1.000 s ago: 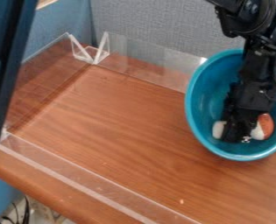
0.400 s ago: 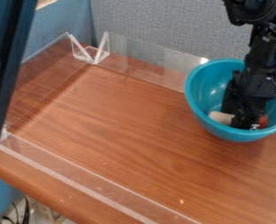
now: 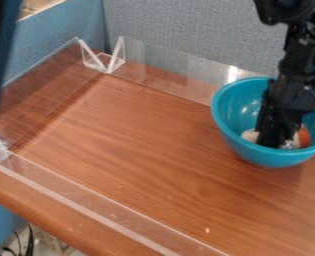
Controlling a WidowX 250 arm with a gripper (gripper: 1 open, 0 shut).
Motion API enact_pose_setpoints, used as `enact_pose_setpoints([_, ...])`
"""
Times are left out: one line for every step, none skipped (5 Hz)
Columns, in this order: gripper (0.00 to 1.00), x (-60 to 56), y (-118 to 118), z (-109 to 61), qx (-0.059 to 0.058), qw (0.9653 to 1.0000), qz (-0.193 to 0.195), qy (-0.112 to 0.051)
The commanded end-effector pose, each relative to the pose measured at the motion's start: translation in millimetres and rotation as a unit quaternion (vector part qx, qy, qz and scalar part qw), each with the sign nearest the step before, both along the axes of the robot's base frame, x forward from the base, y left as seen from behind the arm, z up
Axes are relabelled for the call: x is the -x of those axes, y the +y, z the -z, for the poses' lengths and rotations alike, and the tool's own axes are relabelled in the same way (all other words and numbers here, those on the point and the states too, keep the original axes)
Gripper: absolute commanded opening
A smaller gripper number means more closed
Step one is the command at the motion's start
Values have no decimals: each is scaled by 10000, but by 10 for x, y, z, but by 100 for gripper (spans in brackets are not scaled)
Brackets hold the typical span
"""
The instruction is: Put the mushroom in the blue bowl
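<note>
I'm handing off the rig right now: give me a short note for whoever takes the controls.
Gripper: down inside the blue bowl, pointing straight down; whether the jaws are open or shut is not visible.
Mushroom: in the bowl beside the gripper, cream stem and orange-red cap showing; cannot tell whether it is still gripped.
Done: mushroom is inside the bowl.
Left: confirm release, lift the arm clear.

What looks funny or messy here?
Not much. The mushroom lies on its side in the blue bowl, under the gripper. The bowl sits at the right edge of the wooden table. Nothing looks spilled or broken.
</note>
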State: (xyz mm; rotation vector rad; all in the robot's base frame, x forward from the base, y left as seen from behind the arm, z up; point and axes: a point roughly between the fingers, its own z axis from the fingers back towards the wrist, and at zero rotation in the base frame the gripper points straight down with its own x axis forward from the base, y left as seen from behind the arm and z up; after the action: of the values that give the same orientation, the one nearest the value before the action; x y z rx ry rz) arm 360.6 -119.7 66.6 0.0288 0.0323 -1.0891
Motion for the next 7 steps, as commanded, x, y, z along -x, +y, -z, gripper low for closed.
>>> enact_pose_setpoints([0, 42, -37, -428, 162, 9983, 303, -466])
enact_pose_setpoints([0, 6, -70, -449, 162, 9983, 294, -470])
enact_pose_setpoints([0, -21, -100, -470, 155, 9983, 288, -482])
enact_pose_setpoints([0, -45, -199, -364, 114, 9988, 0, -470])
enact_pose_setpoints([0, -68, -291, -262, 79, 9985, -288, -451])
enact_pose_setpoints([0, -211, -242, -210, 58, 9984, -349, -447])
enact_pose_setpoints([0, -323, -166, -194, 45, 9980, -435, -455])
